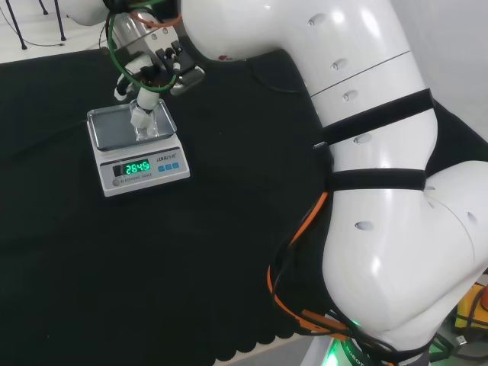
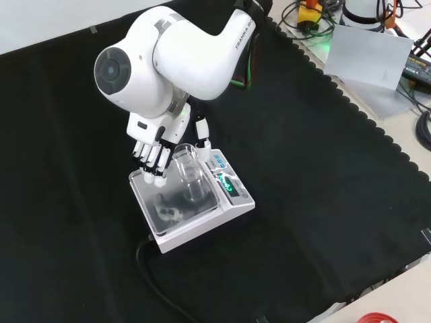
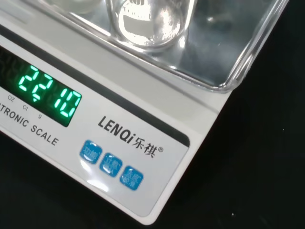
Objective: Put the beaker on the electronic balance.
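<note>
A clear glass beaker (image 2: 190, 178) stands upright on the steel pan of the white electronic balance (image 2: 232, 205), whose green display is lit. The hand (image 2: 151, 145) hangs over the pan, its fingers (image 2: 159, 168) pointing down almost straight just left of the beaker and its thumb (image 2: 201, 131) beside the rim on the other side. A narrow gap shows between fingers and glass. In the head view the hand (image 1: 156, 65) reaches down onto the beaker (image 1: 146, 122) on the balance (image 1: 145, 169). The wrist view shows the beaker's base (image 3: 147, 24) on the pan, above the balance's front panel (image 3: 157, 157).
Black cloth (image 2: 316, 168) covers the bench around the balance. A black cable (image 2: 155, 282) runs from the balance toward the front edge. The arm's white links (image 1: 366, 168) fill the right of the head view. Boxes and cables (image 2: 377, 54) lie off the cloth's far right corner.
</note>
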`<state>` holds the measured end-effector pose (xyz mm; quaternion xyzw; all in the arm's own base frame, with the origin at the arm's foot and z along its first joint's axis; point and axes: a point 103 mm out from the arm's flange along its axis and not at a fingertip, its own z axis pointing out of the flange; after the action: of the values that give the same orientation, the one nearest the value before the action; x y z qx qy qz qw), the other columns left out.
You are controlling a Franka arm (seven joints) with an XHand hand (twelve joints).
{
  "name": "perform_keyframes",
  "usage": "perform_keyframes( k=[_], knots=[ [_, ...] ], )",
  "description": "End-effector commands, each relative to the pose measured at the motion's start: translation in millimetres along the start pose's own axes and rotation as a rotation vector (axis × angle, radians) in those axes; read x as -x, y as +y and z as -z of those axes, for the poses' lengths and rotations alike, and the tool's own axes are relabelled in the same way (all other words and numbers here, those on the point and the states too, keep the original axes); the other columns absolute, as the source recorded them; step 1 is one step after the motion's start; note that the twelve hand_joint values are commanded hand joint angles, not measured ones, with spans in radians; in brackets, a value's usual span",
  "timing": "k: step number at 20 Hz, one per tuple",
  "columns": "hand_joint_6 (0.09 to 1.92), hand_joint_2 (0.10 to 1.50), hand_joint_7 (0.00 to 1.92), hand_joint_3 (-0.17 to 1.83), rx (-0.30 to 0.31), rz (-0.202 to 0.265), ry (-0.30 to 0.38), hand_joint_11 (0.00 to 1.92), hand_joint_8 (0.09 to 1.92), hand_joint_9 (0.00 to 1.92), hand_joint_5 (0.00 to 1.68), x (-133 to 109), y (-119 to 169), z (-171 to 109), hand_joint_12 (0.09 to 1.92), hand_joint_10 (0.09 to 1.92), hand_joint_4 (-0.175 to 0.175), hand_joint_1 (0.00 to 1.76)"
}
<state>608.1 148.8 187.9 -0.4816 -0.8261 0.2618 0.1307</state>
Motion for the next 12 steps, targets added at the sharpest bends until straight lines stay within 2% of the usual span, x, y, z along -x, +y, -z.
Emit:
perform_keyframes(
  k=[1,4,6,8,10,12],
  knots=[
    [0.09,0.83,0.00,-0.17,-0.019,-0.003,0.002,0.00,0.50,0.01,0.24,1.7,0.4,-2.9,1.42,0.80,-0.036,0.71],
    [0.09,0.80,0.00,-0.16,-0.037,0.001,-0.017,0.00,0.32,0.00,0.17,0.5,0.9,-2.6,1.36,0.65,-0.029,0.68],
    [0.09,0.76,0.00,-0.15,-0.035,0.002,-0.029,0.00,0.16,0.00,0.12,-0.8,0.2,-1.3,1.28,0.49,-0.025,0.64],
    [0.09,0.74,0.00,-0.14,-0.023,0.002,-0.017,0.00,0.09,0.00,0.09,0.0,-0.6,-0.7,1.23,0.41,-0.023,0.62],
    [0.09,0.74,0.01,-0.12,-0.003,-0.004,0.001,0.00,0.09,0.00,0.09,1.6,-0.3,0.0,1.21,0.41,-0.025,0.64],
    [0.09,0.75,0.03,-0.10,0.008,-0.009,0.017,0.00,0.09,0.00,0.12,3.3,0.5,1.4,1.23,0.48,-0.031,0.68]
  ],
)
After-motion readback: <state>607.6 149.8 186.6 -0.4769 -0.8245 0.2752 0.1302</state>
